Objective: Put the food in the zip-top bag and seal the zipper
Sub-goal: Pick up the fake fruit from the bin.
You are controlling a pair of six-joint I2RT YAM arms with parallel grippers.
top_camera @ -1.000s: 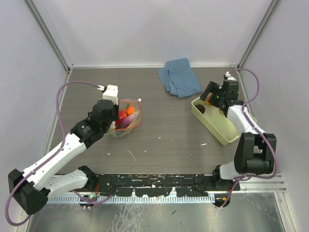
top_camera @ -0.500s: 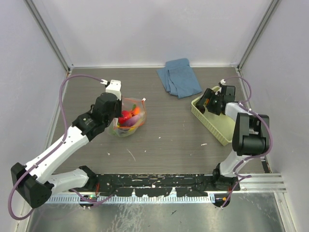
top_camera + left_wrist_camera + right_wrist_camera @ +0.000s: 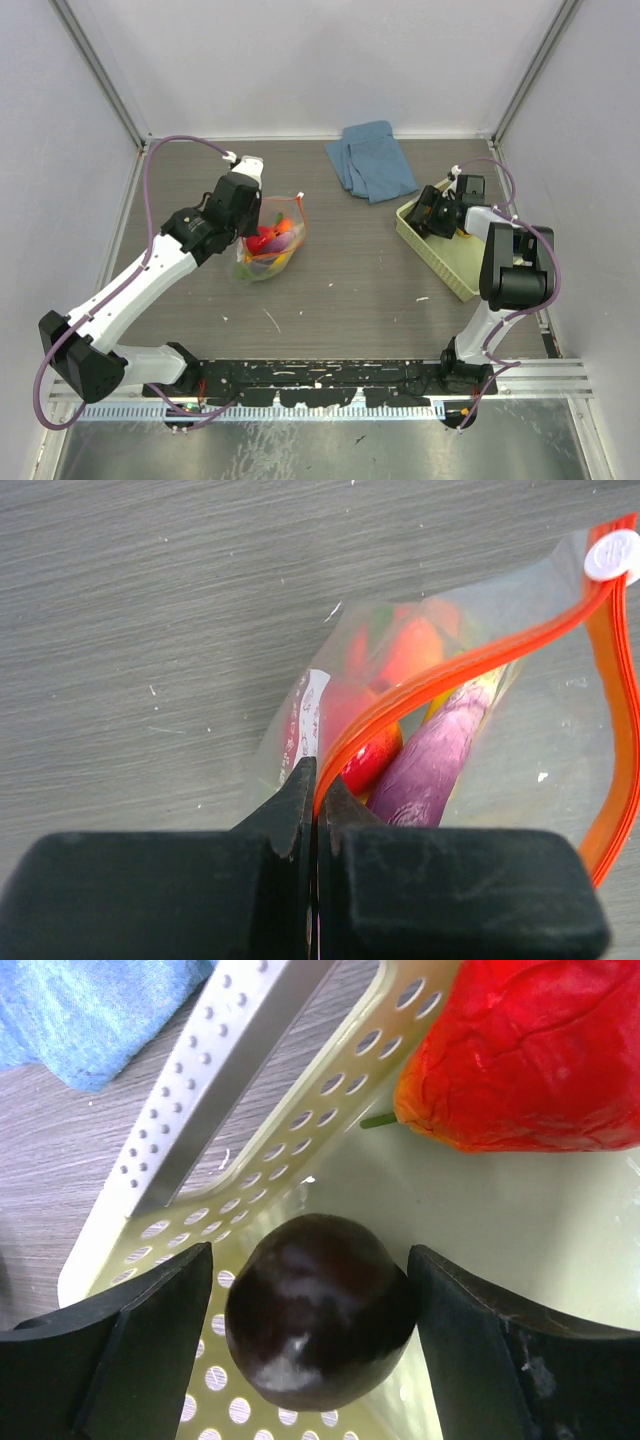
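Room: pale walls (image 3: pixel 300 60) with metal corner posts, closing in three sides.
Table (image 3: pixel 360 290): grey wood grain, carrying everything below.
Left arm (image 3: pixel 150 280): reaches up and inward to the bag, left of centre.
Right arm (image 3: pixel 515 270): folded back on itself, with its wrist over the far end of the basket.
Basket (image 3: pixel 448 262): pale yellow-green and perforated, lying at an angle near the right wall.
Cloth (image 3: pixel 372 160): blue and folded, at the back of the table, just beyond the basket's far corner.
Bag (image 3: pixel 268 245): clear plastic, on the table left of centre, mouth gaping and partly filled.
Left gripper (image 3: pixel 316 780): jaws pressed together, pinching the zipper at the bag's near corner.
Right gripper (image 3: pixel 310 1260): jaws spread wide to either side of the dark fruit in the basket corner. The pads look very close to it, but contact is not clear.
Food in the bag: a purple eggplant (image 3: pixel 435 765) leaning at the mouth, a small red fruit (image 3: pixel 370 765) beside it and an orange fruit (image 3: pixel 410 650) behind the plastic.
Food in the basket: the dark fruit (image 3: pixel 318 1310), round and glossy, and a crinkled red piece (image 3: pixel 530 1050) just beyond it.
Zipper (image 3: pixel 470 665): an orange-red strip, its two sides parted along most of the mouth.
Slider (image 3: pixel 611 555): a white tab at the far end of the zipper.
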